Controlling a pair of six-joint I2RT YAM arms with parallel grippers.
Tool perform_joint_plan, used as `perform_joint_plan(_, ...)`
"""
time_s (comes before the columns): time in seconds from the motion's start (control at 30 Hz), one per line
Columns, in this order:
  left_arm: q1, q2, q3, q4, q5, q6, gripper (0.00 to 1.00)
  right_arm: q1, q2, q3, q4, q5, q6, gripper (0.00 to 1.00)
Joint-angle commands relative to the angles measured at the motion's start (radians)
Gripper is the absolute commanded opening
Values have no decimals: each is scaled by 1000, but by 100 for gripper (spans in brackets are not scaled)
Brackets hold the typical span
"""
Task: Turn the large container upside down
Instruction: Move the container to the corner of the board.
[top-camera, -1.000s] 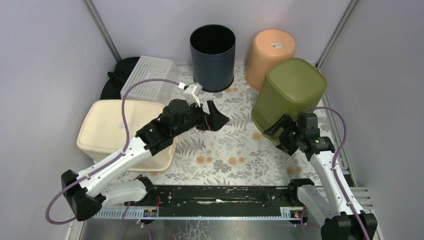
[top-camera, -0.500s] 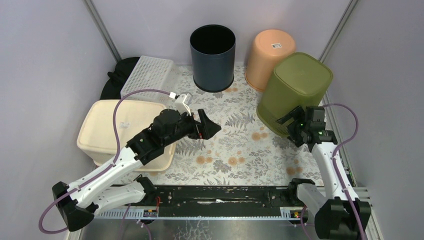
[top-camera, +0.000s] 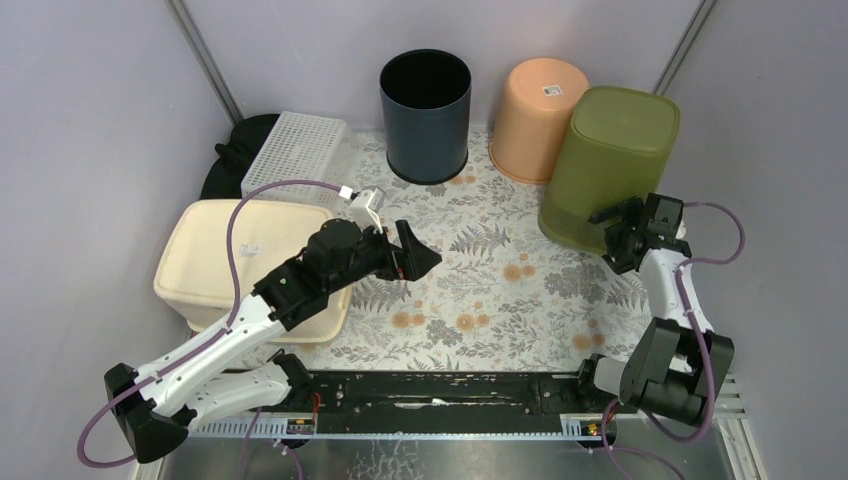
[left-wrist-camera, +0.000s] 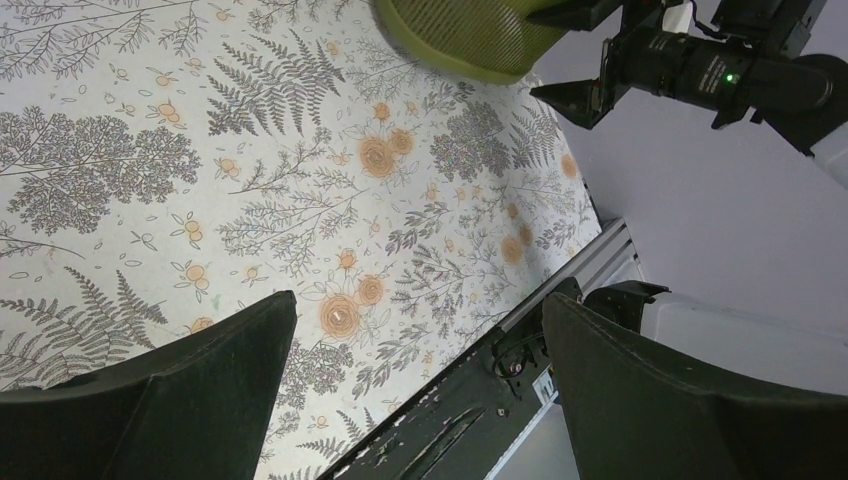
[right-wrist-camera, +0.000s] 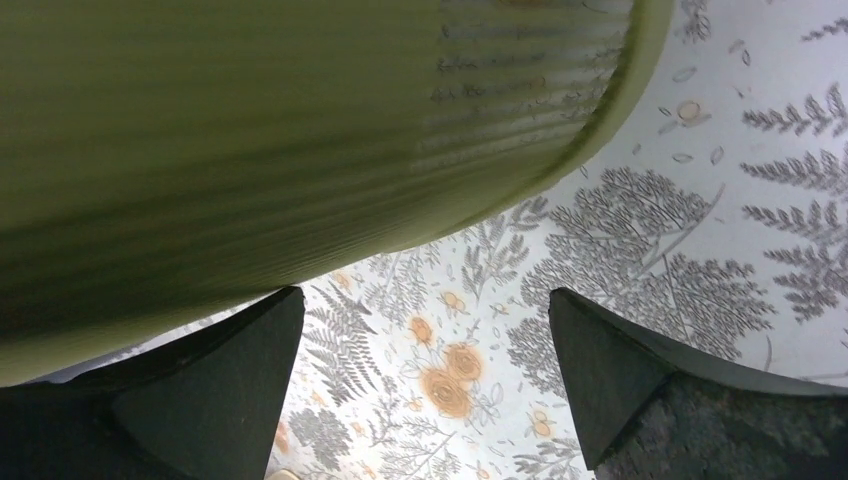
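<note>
Top external: saw the olive-green bin (top-camera: 615, 150) slide, already bottom-up, to the back right beside the orange bucket (top-camera: 535, 110), right gripper (top-camera: 610, 228) let go, spread just beside it, left gripper (top-camera: 420, 250) spread empty, so looked basically done.

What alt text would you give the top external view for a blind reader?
A large olive-green container stands base up at the right rear of the table, the right arm's open fingers beside its lower wall. The left arm's open fingers hover mid-table; a dark bin, orange bucket, white basket and cream tub stand around.
</note>
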Motion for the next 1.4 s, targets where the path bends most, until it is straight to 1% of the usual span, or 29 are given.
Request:
perform_joint_plan(0.0,4,-19,-11,0,7,8,100,-17,41,98,79,-67,-28,99)
perform_joint_plan(0.13,4,-28,-18,-3,4,3,100,-17,9,86,81,-88,-43,99)
perform_joint_plan(0.47,4,-33,-38,6,18,-6,100,-17,-129,5,-10,-134,-92,99)
perform_joint_plan(0.57,4,-40,-41,8,15,-6,100,-18,-177,-21,-15,-152,-77,100)
perform_joint_plan(0.67,3,-36,-35,10,24,-6,100,-18,-178,-30,13,-157,-44,100)
perform_joint_plan(0.87,4,-42,-18,-16,28,-5,100,-18,-39,-38,200,-150,62,100)
perform_joint_plan(1.0,4,-69,-10,-56,6,8,100,-17,99,66,194,-56,43,99)
perform_joint_plan(1.1,4,-76,-10,-74,-7,18,100,-18,199,132,242,-22,62,100)
perform_joint_plan(1.27,3,-56,3,-85,5,28,100,-29,393,275,280,-25,80,99)
perform_joint_plan(1.37,4,-55,13,-96,-4,35,100,-41,514,371,292,-73,82,99)
